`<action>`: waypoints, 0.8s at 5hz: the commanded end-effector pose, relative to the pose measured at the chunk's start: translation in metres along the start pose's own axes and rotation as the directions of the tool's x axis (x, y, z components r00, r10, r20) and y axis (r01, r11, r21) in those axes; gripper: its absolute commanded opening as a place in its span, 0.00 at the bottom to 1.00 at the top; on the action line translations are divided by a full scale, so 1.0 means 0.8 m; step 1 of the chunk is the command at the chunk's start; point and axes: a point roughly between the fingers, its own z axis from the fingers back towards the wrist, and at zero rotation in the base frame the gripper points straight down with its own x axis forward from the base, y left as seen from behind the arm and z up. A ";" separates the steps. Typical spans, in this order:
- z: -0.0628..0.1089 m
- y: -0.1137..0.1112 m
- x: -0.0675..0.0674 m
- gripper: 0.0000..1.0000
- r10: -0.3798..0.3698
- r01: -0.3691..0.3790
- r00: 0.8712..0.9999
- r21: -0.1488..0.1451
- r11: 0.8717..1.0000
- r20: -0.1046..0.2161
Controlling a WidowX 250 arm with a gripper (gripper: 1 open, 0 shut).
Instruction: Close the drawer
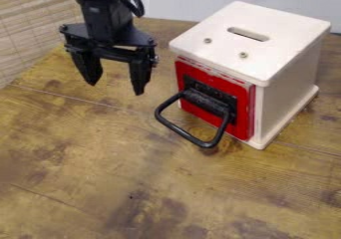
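Nearest is the worn brown wooden tabletop [94, 178], marked with fine cracks and dark spots. Beyond it, right of the middle, a large black loop handle [193, 133] juts out and down toward the near left (a rounded hoop, rather like a bucket's). It belongs to the red box-shaped drawer with a black front panel [205, 91], which sits in the near-left face of a cream-white cubic cabinet [280, 89] on the right side of the table. The cabinet's top has a dark slot [248, 33] and two small round metallic fittings [205, 41]. To the left, above the table and apart from both handle and cabinet, hangs the black robot gripper [116, 82], its two fingers pointing down and spread wide, with nothing between them. The black robot arm [107, 9] rises behind it at the far left, near a pale woven mat [30, 24].
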 end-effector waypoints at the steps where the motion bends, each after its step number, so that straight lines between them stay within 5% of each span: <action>1: 0.010 -0.012 0.001 1.00 -0.025 0.025 0.999 -0.015 1.000 0.032; 4: -0.002 -0.037 -0.005 1.00 -0.090 0.092 0.995 -0.061 0.994 0.045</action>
